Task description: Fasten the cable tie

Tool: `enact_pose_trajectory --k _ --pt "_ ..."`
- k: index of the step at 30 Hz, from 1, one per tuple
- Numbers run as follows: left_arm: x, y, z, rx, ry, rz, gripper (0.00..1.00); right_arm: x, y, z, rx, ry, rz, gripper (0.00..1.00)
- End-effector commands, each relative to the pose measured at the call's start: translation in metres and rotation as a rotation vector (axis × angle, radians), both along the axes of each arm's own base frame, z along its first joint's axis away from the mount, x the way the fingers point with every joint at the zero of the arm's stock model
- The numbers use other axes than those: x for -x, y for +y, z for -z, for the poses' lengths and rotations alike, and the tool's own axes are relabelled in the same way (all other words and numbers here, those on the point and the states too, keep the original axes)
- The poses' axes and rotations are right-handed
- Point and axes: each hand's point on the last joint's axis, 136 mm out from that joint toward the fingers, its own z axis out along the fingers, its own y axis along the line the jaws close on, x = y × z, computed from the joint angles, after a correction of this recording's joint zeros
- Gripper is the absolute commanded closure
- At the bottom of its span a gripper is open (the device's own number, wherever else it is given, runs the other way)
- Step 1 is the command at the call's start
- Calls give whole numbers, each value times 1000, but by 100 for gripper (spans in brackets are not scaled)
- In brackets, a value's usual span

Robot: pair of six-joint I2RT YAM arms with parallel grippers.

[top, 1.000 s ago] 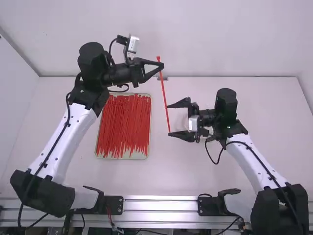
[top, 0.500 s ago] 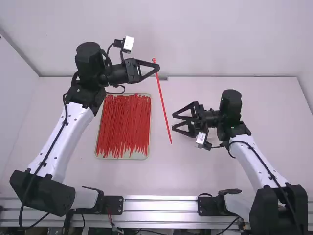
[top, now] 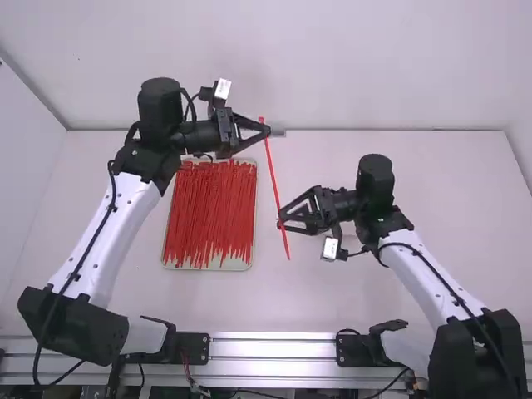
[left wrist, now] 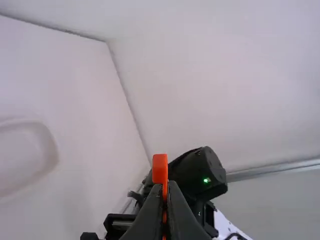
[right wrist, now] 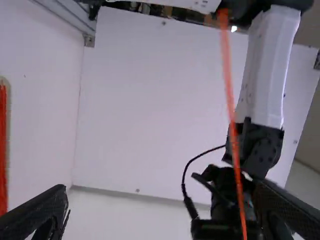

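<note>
Above a white table [top: 399, 166], the tie [top: 273, 174] is pinched near its head by the left gripper [top: 264, 130]; its lower part is flanked by the right gripper [top: 281, 218], fingers spread wide

The left arm [top: 108, 237] and the right arm [top: 424, 278] share one build — smooth white tapered links between bulky black cylindrical joints, each with a thick black base block [top: 66, 328] and a thin black cable [top: 90, 249] running along the white shell. The left end effector [top: 264, 130] and the right end effector [top: 280, 217] are black, with two slim pointed fingers on a triangular frame, and each wrist carries a small white camera box [top: 221, 86] fed by a looping black wire. One black joint housing [left wrist: 197, 172] bears a small green light.
</note>
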Motion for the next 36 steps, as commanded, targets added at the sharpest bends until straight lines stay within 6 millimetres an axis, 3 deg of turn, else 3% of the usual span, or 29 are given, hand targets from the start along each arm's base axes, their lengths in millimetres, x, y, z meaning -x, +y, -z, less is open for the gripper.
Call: enact_pose_trajectory --k 1,10,25,29,30,32,36 --pt "1 1 -2 -5 -22 13 98 6 0 0 -6 -3 -23 5" --pt "-1 6 4 -12 0 0 97 13 -1 -8 -12 -26 -29 7" --pt "-6 5 21 -6 -2 -1 98 20 1 -13 -19 -47 -44 40" --pt "-6 5 21 -7 -8 -1 98 20 0 -13 -17 -42 -42 73" --pt "-6 5 21 -7 -9 -1 98 20 0 -13 -12 -24 -42 89" --pt "-6 5 20 -6 -12 0 97 20 0 -13 -7 -9 -42 94" --pt "-6 5 20 -6 -10 0 98 20 1 -13 -7 -8 -42 94"
